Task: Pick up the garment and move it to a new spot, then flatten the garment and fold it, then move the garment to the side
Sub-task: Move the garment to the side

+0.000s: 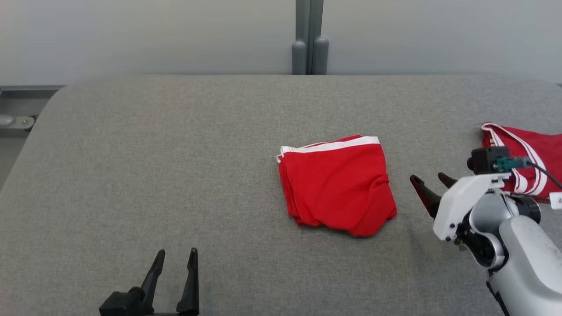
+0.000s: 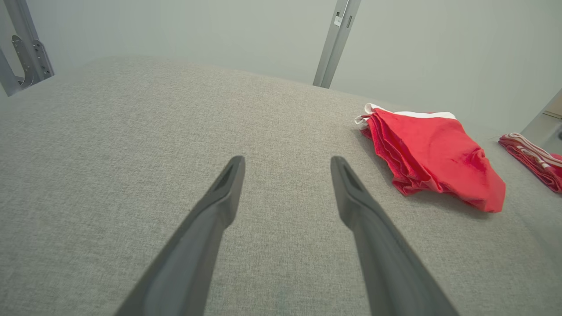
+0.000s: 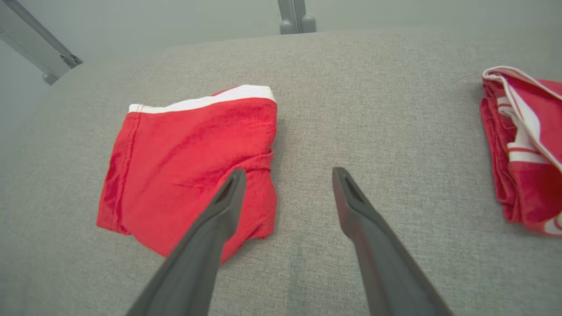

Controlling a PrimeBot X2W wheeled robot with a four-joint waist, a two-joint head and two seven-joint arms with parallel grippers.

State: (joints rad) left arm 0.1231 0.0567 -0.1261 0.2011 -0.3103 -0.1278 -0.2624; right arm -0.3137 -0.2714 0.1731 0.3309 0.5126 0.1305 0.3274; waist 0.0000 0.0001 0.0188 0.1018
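On the middle of the gray table [image 1: 175, 153], the folded red garment [image 1: 336, 184] lay, looking soft and light, probably best pinched at its right edge, with the right gripper [image 1: 426, 176] just beside it and the left gripper [image 1: 177, 251] well apart, both spread wide and empty.

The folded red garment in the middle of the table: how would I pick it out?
Find the grey padded table. Near its middle lies the folded red garment. Unlike the other red garment at the table's right edge, with several white stripes, this one is plain red with one white band along its far edge.
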